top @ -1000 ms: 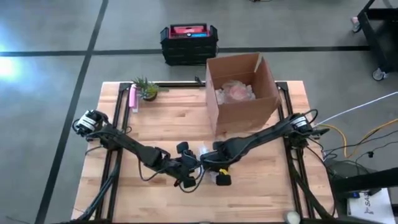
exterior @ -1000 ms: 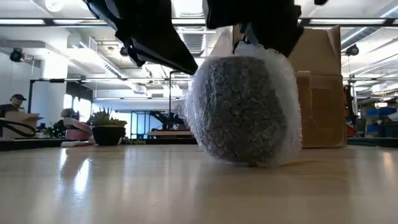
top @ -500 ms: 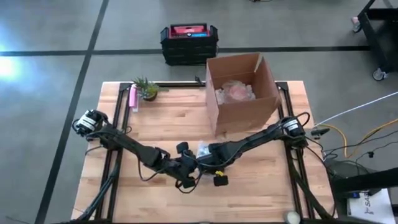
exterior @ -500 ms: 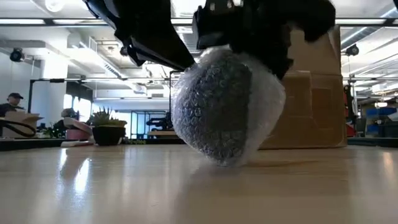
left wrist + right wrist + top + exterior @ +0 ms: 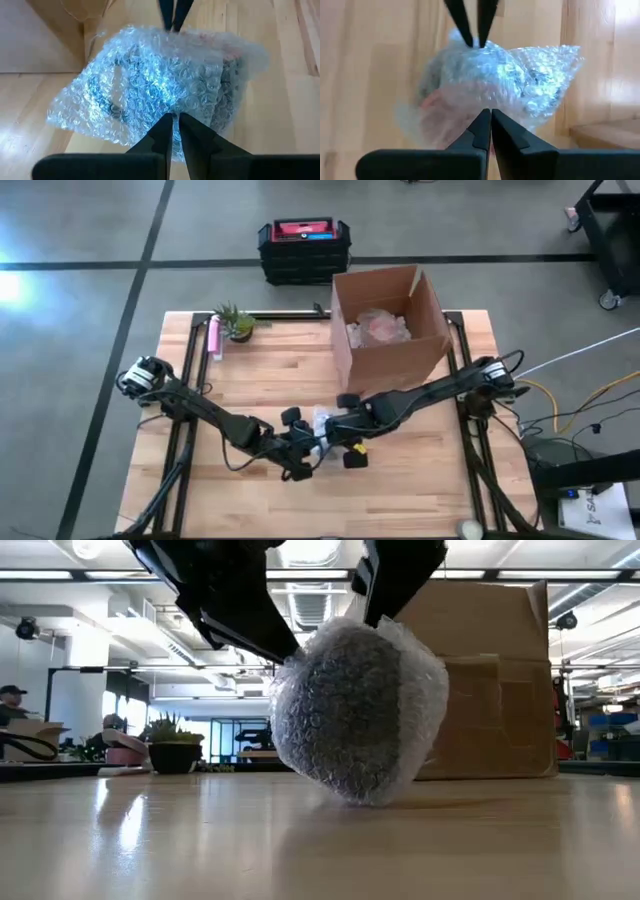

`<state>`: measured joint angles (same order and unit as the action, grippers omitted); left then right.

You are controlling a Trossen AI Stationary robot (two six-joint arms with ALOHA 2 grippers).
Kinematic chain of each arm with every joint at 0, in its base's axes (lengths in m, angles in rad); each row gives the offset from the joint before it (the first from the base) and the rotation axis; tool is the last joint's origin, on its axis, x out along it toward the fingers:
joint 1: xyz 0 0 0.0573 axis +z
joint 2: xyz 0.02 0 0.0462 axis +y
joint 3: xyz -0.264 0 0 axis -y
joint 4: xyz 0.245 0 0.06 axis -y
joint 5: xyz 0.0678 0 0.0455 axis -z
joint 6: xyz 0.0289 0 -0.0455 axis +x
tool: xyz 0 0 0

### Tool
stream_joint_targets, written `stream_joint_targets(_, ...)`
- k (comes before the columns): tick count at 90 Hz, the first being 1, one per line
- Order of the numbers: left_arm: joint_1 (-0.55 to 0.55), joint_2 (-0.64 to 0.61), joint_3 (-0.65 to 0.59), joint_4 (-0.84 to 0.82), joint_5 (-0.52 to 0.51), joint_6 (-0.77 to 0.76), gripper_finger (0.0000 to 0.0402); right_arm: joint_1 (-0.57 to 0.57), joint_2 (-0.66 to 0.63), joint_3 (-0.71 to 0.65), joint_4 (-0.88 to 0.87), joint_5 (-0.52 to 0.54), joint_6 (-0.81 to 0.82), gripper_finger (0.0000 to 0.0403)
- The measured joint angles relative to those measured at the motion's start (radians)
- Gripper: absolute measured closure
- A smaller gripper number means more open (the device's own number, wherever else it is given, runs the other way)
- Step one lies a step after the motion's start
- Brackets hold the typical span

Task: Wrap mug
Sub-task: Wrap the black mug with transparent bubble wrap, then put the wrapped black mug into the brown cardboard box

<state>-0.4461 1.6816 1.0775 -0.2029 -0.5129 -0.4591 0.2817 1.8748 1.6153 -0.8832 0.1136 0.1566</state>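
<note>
Mug (image 5: 355, 710), bundled in bubble wrap (image 5: 155, 85), at lower centre of the high view, in front of the cardboard box (image 5: 388, 330); seemingly tipped, with only its lowest edge touching the counter (image 5: 260, 380). Left pincer (image 5: 175, 131) pressed together on the wrap at one side, right pincer (image 5: 487, 129) likewise nipping film opposite. Held from both sides probably to keep the loose wrap taut and closed around the mug. Actual contact with the counter hard to confirm.
</note>
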Motion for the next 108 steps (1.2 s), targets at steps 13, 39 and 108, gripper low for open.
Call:
stream_joint_targets(13, 0.000, 0.000, 0.000, -0.005, 0.001, -0.002, 0.0379, -0.005, 0.073, -0.008, 0.072, -0.005, -0.023, 0.0403)
stream_joint_targets(39, -0.005, -0.001, -0.012, -0.080, 0.107, -0.018, 0.0377, -0.007, 0.199, -0.006, 0.140, -0.036, -0.062, 0.0403)
stream_joint_targets(108, -0.002, -0.007, -0.010, -0.122, 0.111, -0.050, 0.0380, -0.002, 0.065, 0.158, -0.088, -0.267, -0.003, 0.0395)
